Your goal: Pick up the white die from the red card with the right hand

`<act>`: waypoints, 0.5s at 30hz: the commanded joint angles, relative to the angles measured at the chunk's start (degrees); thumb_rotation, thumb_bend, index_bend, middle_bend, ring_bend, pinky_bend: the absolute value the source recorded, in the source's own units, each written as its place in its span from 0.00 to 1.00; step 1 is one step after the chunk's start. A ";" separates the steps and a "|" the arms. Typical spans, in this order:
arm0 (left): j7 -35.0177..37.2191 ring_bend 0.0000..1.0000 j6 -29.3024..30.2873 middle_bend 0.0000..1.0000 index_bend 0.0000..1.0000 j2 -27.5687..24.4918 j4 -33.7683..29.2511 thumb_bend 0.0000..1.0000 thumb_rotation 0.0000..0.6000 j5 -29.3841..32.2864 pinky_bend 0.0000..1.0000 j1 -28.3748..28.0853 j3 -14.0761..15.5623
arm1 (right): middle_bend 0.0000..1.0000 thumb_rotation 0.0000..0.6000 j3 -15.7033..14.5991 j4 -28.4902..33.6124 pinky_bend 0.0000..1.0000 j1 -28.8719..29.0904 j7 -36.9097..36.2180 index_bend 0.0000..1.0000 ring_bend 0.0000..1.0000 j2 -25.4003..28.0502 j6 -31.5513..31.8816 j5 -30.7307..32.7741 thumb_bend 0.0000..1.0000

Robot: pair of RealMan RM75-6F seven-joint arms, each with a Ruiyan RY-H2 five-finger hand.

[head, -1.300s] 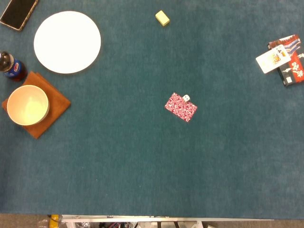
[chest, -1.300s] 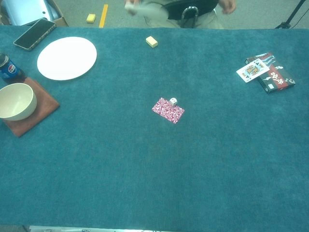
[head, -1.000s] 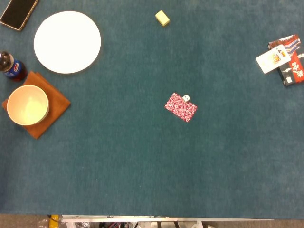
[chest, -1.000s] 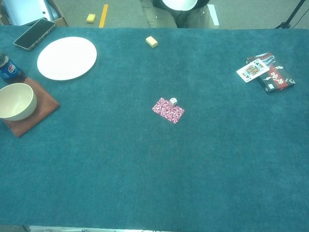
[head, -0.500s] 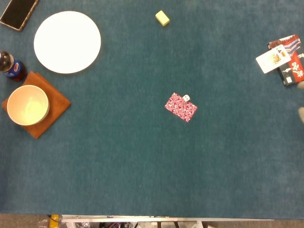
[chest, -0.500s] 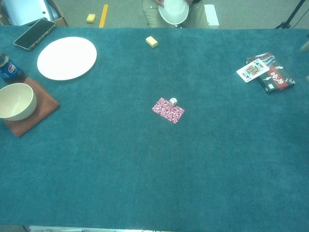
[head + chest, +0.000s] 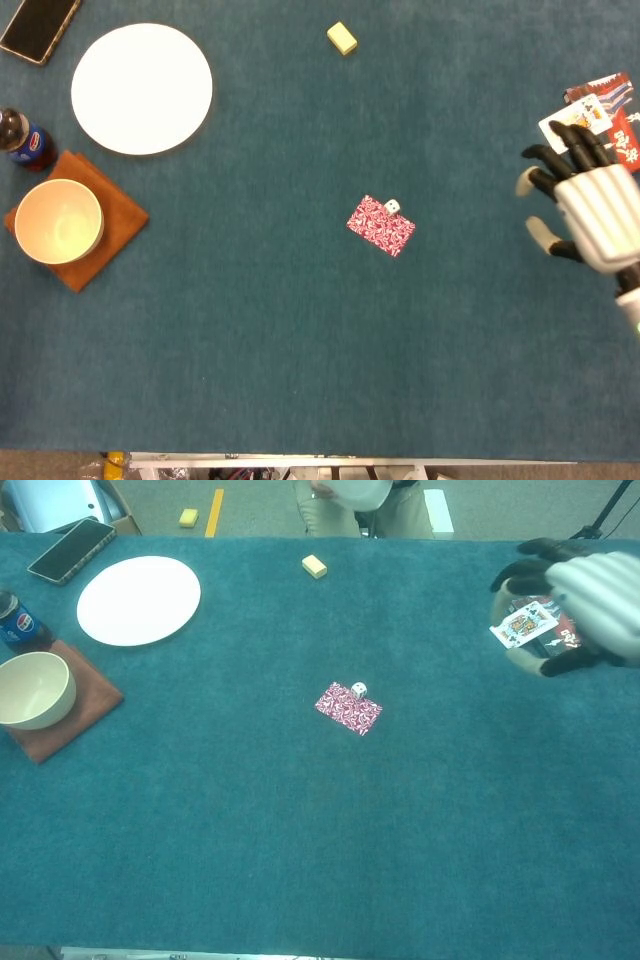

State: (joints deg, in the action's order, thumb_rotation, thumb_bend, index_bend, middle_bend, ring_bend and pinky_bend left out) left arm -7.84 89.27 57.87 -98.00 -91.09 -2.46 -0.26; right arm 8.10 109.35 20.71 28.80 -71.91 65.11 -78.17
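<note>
Head view shows the task barely begun: the die (image 7: 392,207) sits untouched on the far corner of the red card (image 7: 380,226) mid-table, while the right hand (image 7: 588,196), fingers spread and empty, hovers well apart near the playing cards (image 7: 575,123).

My head view looks straight down on the table (image 7: 250,330) from high above. My chest view sits lower, at the near edge, tilted forward across it toward the floor (image 7: 260,505) beyond. Both share most of the tabletop, plate (image 7: 141,88) (image 7: 138,599) included.
</note>
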 commanded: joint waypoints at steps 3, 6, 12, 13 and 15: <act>0.35 0.03 0.24 0.10 0.06 -0.06 0.24 0.34 0.91 -0.28 0.07 0.12 0.07 | 0.27 1.00 1.93 -2.48 0.10 4.69 5.55 0.44 0.05 -5.83 -3.34 6.58 0.28; 0.41 0.03 0.18 0.10 0.06 -0.11 0.27 0.34 0.91 -0.38 0.07 0.10 0.10 | 0.27 1.00 2.67 -4.31 0.10 7.39 7.96 0.44 0.05 -8.93 -5.36 10.48 0.26; 0.88 0.03 0.49 0.10 0.06 -0.30 0.53 0.34 0.92 -0.52 0.07 0.35 0.21 | 0.27 1.00 3.39 -8.79 0.10 11.87 11.39 0.44 0.05 -14.18 -7.62 15.90 0.26; 1.06 0.03 0.66 0.10 0.06 -0.47 0.54 0.34 0.91 -0.43 0.07 0.47 0.19 | 0.27 1.00 3.57 -10.30 0.10 13.17 12.21 0.44 0.05 -15.54 -8.49 17.13 0.26; 1.22 0.03 0.70 0.10 0.06 -0.65 0.52 0.34 0.91 -0.31 0.07 0.54 0.17 | 0.27 1.00 3.65 -11.75 0.10 14.34 13.01 0.44 0.05 -16.92 -8.95 18.43 0.26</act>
State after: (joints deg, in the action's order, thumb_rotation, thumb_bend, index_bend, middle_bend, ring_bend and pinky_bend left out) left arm -6.64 89.97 57.23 -97.47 -91.42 -1.94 -0.08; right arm 11.47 98.82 34.07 40.81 -87.62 57.00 -60.78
